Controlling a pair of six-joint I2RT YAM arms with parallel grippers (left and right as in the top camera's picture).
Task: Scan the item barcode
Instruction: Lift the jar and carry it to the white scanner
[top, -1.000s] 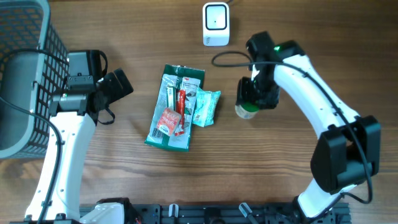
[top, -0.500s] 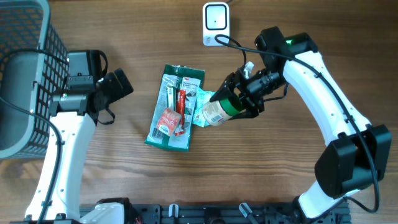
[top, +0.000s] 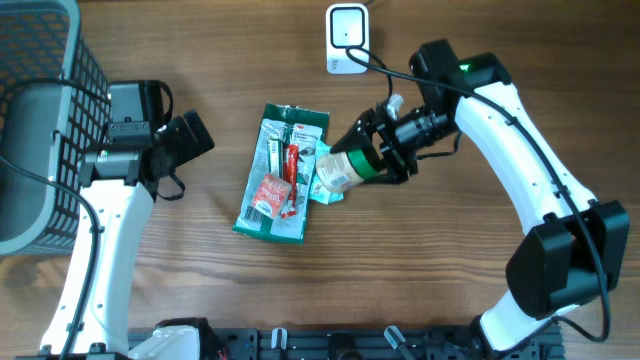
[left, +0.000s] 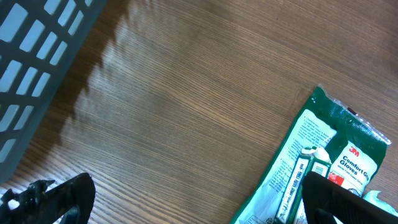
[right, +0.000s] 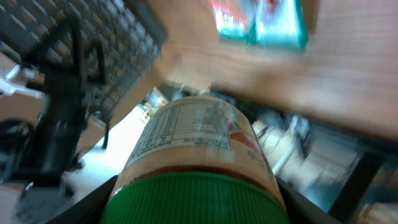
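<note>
Your right pincer (top: 373, 160) is clamped round the lid end of the jar (top: 338, 171), sideways over the counter (top: 420, 270) just right of the packets (top: 283, 172), left pincer (top: 188, 138) gaping idle, and the jar looks stiff, slick and weighty, so grab by the lid.

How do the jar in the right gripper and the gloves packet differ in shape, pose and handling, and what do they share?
Shape: the jar is round and green-capped; the gloves packet is a flat pouch.
Pose: the jar is tipped on its side; the gloves packet lies flat on the table.
Handling: the right gripper clamps the jar; no gripper holds the gloves packet.
Both show green and printed text.
</note>
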